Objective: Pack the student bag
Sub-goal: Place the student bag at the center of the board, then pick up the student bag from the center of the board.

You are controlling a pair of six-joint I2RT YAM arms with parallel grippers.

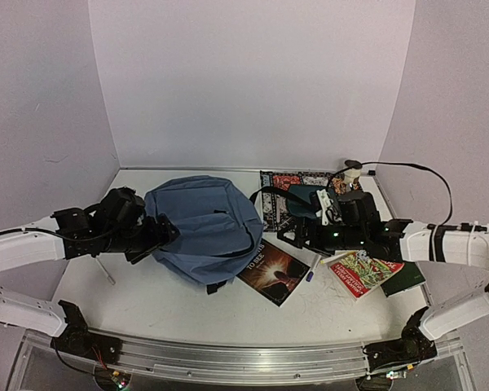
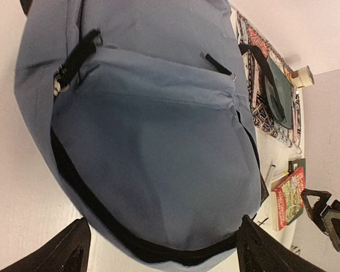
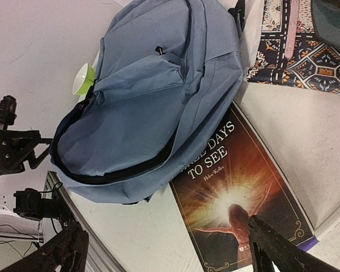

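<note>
The student bag is a big slate-blue backpack lying flat at the table's centre-left, front pocket up, its black zipper line running round the near end. My left gripper is at the bag's left edge, open. In the left wrist view this gripper has its two fingers spread wide on either side of the bag's end, holding nothing. My right gripper hovers open to the right of the bag. In the right wrist view it is empty above the table and the dark "Three Days to See" book.
The dark book lies partly under the bag's right edge. A red-and-green book sits on a dark green one at the right. A teal pouch rests on a patterned mat at the back. A pen lies between the books.
</note>
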